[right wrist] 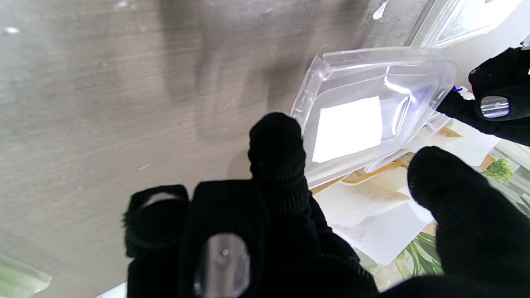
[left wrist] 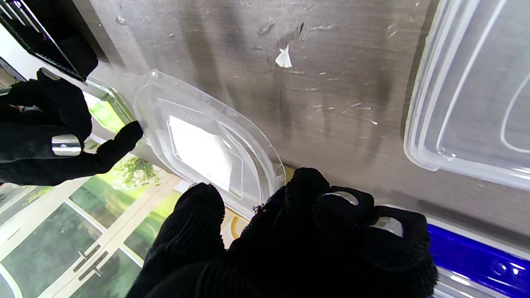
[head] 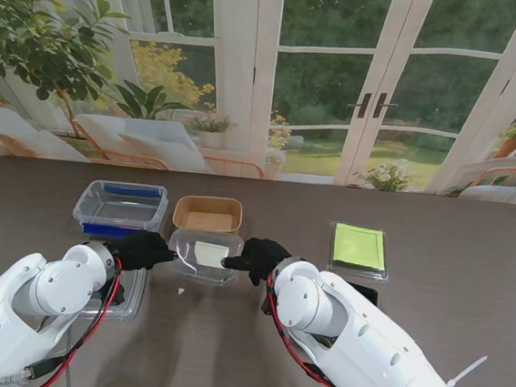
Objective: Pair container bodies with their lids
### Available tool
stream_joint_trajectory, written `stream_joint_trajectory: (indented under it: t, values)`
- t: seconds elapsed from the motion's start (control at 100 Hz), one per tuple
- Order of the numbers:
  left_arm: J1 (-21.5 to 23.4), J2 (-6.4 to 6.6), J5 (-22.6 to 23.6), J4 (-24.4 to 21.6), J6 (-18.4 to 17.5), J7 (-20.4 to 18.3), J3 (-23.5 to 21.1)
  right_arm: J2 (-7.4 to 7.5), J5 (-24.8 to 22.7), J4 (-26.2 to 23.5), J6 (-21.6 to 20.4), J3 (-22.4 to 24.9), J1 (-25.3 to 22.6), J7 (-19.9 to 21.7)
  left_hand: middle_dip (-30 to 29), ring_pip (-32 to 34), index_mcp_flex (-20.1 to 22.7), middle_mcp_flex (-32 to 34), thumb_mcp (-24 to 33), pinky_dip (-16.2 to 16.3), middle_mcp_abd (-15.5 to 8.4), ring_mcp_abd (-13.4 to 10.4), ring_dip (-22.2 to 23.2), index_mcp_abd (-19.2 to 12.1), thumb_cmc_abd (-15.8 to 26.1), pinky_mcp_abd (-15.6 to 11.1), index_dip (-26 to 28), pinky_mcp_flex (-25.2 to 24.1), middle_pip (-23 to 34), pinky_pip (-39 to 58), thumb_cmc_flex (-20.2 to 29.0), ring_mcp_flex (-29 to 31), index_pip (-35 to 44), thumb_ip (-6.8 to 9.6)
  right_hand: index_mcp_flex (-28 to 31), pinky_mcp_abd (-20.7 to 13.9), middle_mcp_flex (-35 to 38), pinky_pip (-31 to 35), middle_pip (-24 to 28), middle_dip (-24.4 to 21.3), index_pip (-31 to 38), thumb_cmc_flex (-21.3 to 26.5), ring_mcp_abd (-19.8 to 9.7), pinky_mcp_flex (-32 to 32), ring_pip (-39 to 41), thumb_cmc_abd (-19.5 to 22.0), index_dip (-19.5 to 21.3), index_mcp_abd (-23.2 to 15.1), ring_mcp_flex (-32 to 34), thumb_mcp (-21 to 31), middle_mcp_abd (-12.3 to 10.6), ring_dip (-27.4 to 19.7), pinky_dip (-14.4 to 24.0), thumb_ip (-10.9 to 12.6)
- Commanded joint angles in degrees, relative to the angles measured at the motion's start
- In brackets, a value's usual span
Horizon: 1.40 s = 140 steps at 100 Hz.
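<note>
A lid is held above mid-table [head: 465, 323], with a paper square [head: 210, 253] on it. Left hand [head: 143, 249] touches the lid's left edge, right hand [head: 256, 257] its right edge. Just behind the lid is a tray [head: 207, 214]. Behind and left of the lid is a box [head: 121, 207]. Left of the held lid, nearer to me, lies another lid [head: 126, 295]. Well right of the held lid sits a lidded container [head: 359, 250].

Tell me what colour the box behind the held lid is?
Light brown box, seen best from the stand view.
</note>
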Motion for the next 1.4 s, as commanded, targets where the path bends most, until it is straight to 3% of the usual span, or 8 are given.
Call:
stream_joint_trajectory:
  t: [0.0, 0.35, 0.71, 0.97, 1.39]
  values:
    - [-0.4, -0.31, -0.3, -0.5, -0.2, -1.4, -0.2, -1.34, 0.6, 0.4, -0.1, -0.4, 1.2, 0.6, -0.3, 0.2, 0.6, 1.4, -0.5, -0.6, -0.6, 1.2, -0.4, 0.0, 3.0, -1.1, -0.6, -0.3, 0.2, -0.2, 1.9, 0.6, -0.2, 0.77, 0.0, 2.0, 4.6, 2.8, 1.0, 0.4, -2.2, 0.5, -1.8, 26.5, 1.4, 1.0, -0.9, -9.8, 0.7, -1.9, 3.0, -0.4, -0.6, -0.9]
    - [-3.0, -0.36, -0.9, 2.0, 0.4, -1.6, -1.0, -4.87, 5.0, 7.7, -0.5, -3.6, 7.7, -1.1, -0.5, -0.2, 0.7, 1.4, -0.5, -0.7, -0.4, 1.4, -0.5, 0.1, 2.9, -0.9, -0.5, -0.6, -0.2, -0.6, 1.9, 0.5, -0.1, 0.77, 0.2, 2.4, 4.5, 2.5, 1.0, 0.4, -2.4, 0.7, -1.2, 26.5, 1.1, 1.0, -1.0, -9.7, 0.6, -2.1, 3.3, -0.6, -0.7, -1.0]
    - [-10.2, -0.7, -3.6, 10.1, -0.3, -1.5, 2.0, -9.85, 9.7, 18.5, -2.3, -7.2, 14.7, -2.3, -0.5, -0.4, 0.7, 1.4, -0.5, -0.7, -0.3, 1.5, -0.5, 0.1, 3.0, -0.7, -0.6, -0.8, -0.3, -0.9, 1.8, 0.5, -0.2, 0.75, 0.3, 2.8, 4.5, 2.2, 1.0, 0.4, -2.4, 0.9, -0.9, 26.4, 0.9, 1.1, -1.0, -9.7, 0.6, -2.2, 3.4, -0.7, -0.8, -1.0]
    - [-15.9, -0.9, -5.8, 16.4, -1.9, -2.3, 4.6, -12.57, 11.5, 24.8, -3.8, -8.5, 18.3, -2.7, -0.5, -0.6, 0.6, 1.3, -0.6, -0.7, -0.3, 1.8, -0.5, 0.0, 3.0, -0.7, -0.6, -0.9, -0.3, -1.0, 1.8, 0.4, -0.2, 0.74, 0.4, 3.2, 4.5, 1.9, 1.0, 0.4, -2.4, 1.0, -0.9, 26.4, 0.9, 1.2, -1.0, -9.5, 0.6, -2.4, 3.5, -0.8, -0.9, -1.0]
    - [-21.6, -1.23, -7.8, 23.5, -3.4, -3.0, 8.0, -17.88, 13.7, 36.2, -7.5, -10.4, 22.7, -3.7, -0.5, -0.7, 0.7, 1.4, -0.7, -0.6, -0.3, 1.8, -0.4, 0.0, 3.1, -0.6, -0.6, -0.9, -0.3, -1.1, 1.7, 0.4, -0.2, 0.73, 0.5, 3.4, 4.5, 1.8, 1.0, 0.4, -2.3, 1.0, -0.6, 26.3, 0.9, 1.2, -1.0, -9.4, 0.6, -2.5, 3.5, -0.8, -0.9, -1.0]
